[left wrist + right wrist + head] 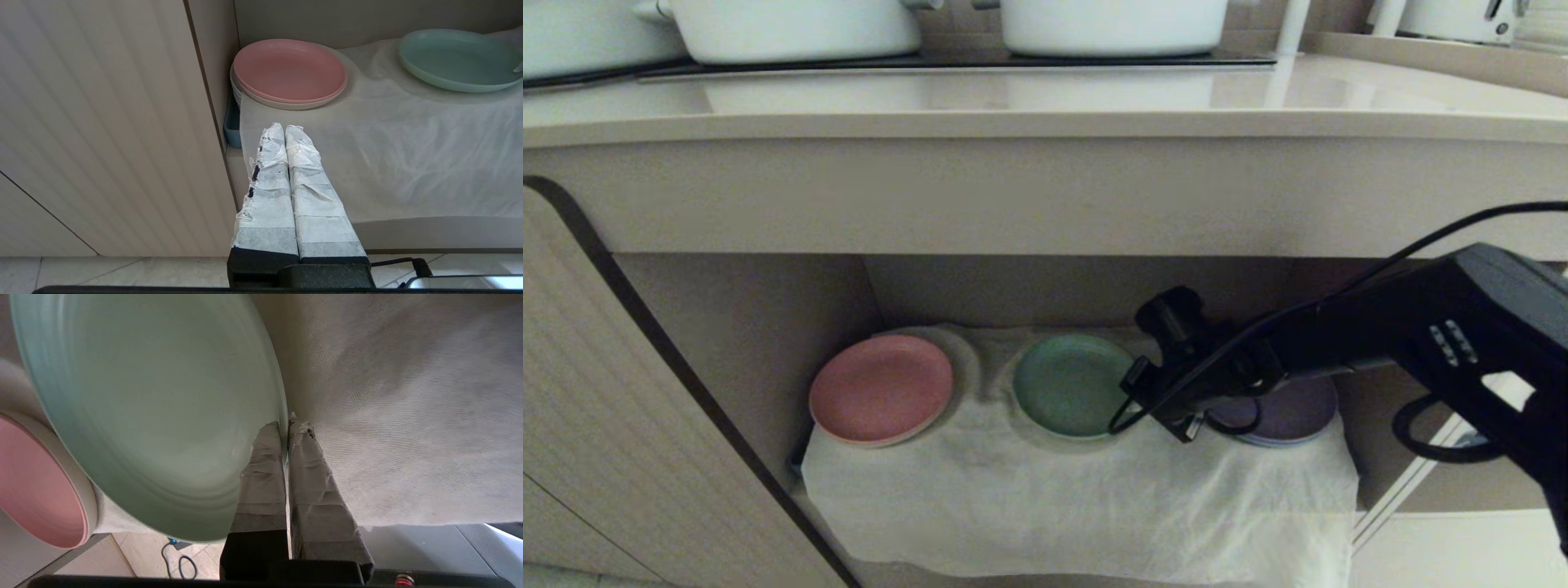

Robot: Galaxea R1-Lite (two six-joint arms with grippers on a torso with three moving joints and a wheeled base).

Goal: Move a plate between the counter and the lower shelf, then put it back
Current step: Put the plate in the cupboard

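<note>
Left gripper [284, 130]: parked low outside the shelf's front left corner, 2 taped fingers pressed together on nothing, pointing toward the pink plate.
Cabinet door [621, 392]: ribbed beige panel standing at the shelf's left side.
White cloth [1054, 490]: wrinkled, covers the base of the lower shelf [768, 327] and hangs over its front edge.
Right gripper [286, 426]: reaching in from the shelf's right side; fingers pinched onto the right rim of the green plate, 1 finger over the rim, 1 under it.
Green plate [1072, 384]: middle of the shelf, sitting over a round bump in the cloth; in the right wrist view its near edge looks tilted off the cloth, though whether it is fully clear of it is hard to tell.
Pink plate [880, 389]: left end of the shelf, on top of a pale stack, apart from the green one.
Purple plate [1294, 412]: right end of the shelf, mostly hidden behind the right arm.
Counter [1045, 106]: above the shelf, beige with a thick front edge.
Pots [800, 28]: 3 white ones on the black hob at the counter's back edge.
</note>
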